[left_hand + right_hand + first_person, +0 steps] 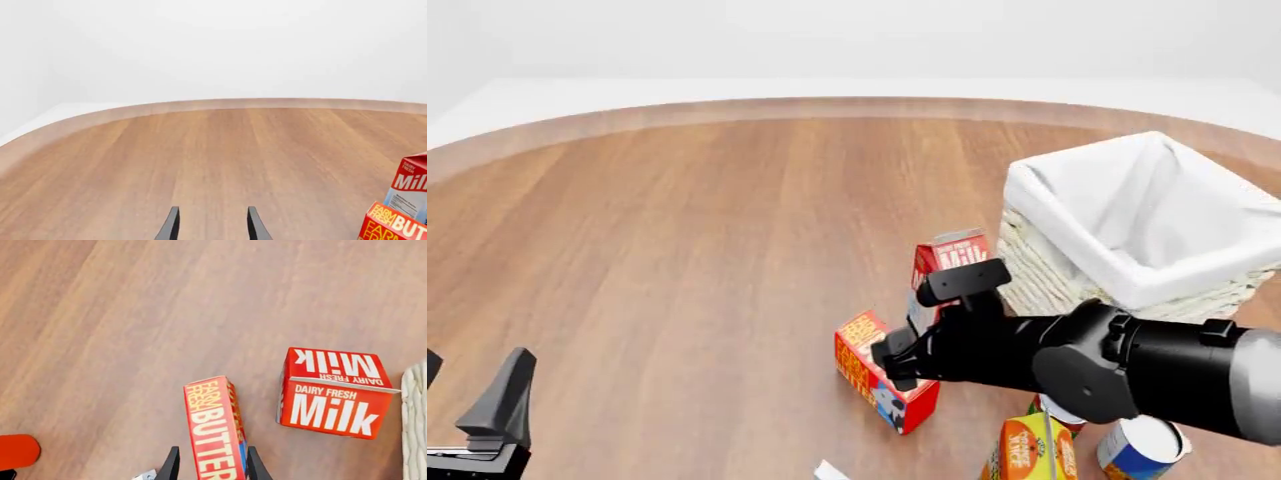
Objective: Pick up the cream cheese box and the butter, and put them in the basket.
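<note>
The right hand [208, 467] is down over the butter [215, 427], one finger on each long side of the carton. The fingers sit against or just beside its sides; only their tips show, so whether they actually grip it cannot be told. The butter lies on the wooden desk [694, 250] near the middle of the front view, a little right of centre, with the right arm covering its right end. Just beyond it stands the milk carton [950, 262], and right of that, at the far right, sits the basket [1134, 235], its white cloth lining folded over the rim.

The left hand [212, 226] is at the near left corner of the desk, its fingers spread apart with nothing between them, well away from the cartons.

At the near edge, a small pale corner of the cream cheese box [831, 470] shows just left of an orange carton [1030, 450]. Right of that carton stands a can [1141, 445], partly hidden under the right arm.
</note>
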Controlling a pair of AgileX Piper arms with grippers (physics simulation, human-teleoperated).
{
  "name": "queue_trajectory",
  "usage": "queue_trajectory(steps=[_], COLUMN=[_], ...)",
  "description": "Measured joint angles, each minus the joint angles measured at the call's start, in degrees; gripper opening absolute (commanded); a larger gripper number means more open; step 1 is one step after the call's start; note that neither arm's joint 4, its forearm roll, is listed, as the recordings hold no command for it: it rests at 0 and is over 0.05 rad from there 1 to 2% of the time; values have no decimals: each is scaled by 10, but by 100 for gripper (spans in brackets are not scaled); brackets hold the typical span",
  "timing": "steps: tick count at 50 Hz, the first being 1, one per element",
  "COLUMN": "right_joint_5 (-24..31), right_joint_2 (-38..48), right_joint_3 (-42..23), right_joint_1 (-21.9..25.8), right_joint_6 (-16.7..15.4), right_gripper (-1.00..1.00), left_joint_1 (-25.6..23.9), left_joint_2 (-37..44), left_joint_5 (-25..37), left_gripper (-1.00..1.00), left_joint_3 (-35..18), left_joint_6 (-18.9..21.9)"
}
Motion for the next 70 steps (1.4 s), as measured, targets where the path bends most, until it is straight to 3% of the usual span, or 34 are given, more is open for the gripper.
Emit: queue_trajectory(steps=[50, 70], right_joint_5=[-10, 3], right_joint_2=[50, 58], right_joint_3=[-7, -10], right_joint_1=[5, 1], right_joint_6=[-4, -22], right_gripper=[100, 100], left_joint_1=[0, 0], left_joint_2=[0, 0], left_joint_5=[0, 0], left_gripper=[100, 100], left_joint_3=[0, 0], left_joint_6=[0, 0])
